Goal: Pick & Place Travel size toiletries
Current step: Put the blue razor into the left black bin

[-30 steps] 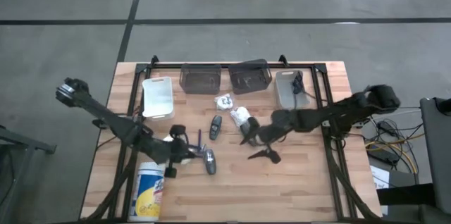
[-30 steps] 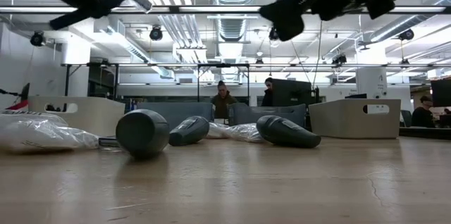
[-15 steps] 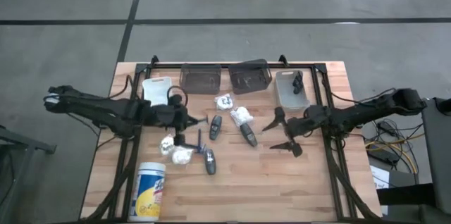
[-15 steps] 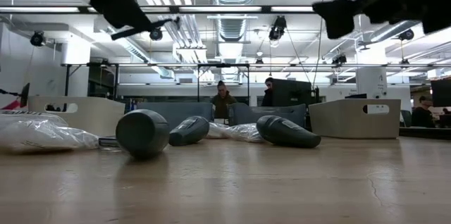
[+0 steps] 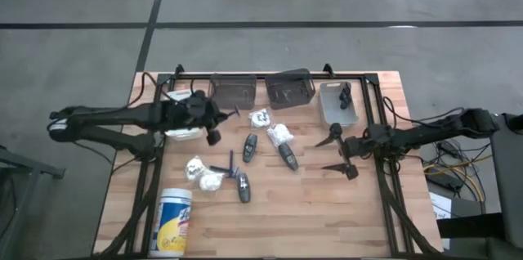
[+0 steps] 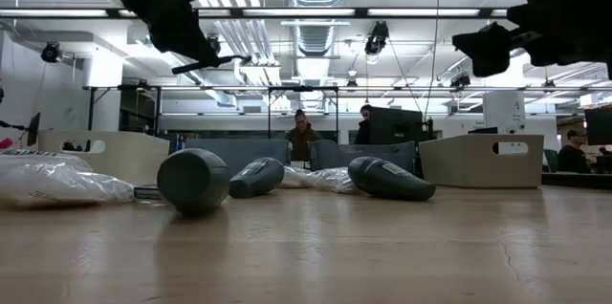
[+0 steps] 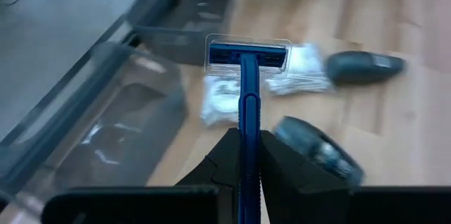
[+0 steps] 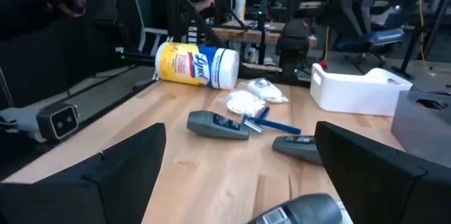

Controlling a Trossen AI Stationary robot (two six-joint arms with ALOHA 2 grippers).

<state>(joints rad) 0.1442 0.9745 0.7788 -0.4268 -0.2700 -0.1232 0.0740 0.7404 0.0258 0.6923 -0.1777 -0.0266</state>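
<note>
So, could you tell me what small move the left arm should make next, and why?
Probably carry on toward the bins at the table's back edge and stop over one. The left pincer is shut on the blue razor, lifted off the table near the white bin. The right pincer hangs open and empty, so nothing else is ready to place.

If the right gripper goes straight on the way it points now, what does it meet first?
Most likely nothing on the table; it would pass over the dark grey tube lying just ahead of the open right gripper.

We see a blue razor [image 7: 246, 76] held aloft (capped head forward), grey tubes [image 5: 288, 155] and white packets [image 5: 279, 134] lying mid-table.
</note>
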